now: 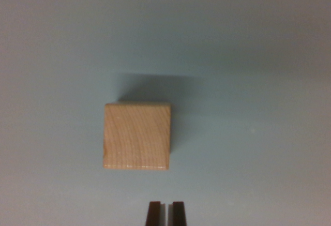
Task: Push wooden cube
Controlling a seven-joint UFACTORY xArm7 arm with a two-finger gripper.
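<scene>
A light wooden cube (137, 135) sits on a pale blue-grey surface (248, 81), a little left of the wrist view's centre, with its shadow falling above it. My gripper (166, 213) shows at the bottom edge as two dark fingertips almost touching each other, with only a thin gap and nothing between them. The fingertips are below the cube and slightly to the wrist view's right of its middle, apart from it by a short strip of bare surface.
Only the plain blue-grey surface surrounds the cube on every side; no other objects or edges show.
</scene>
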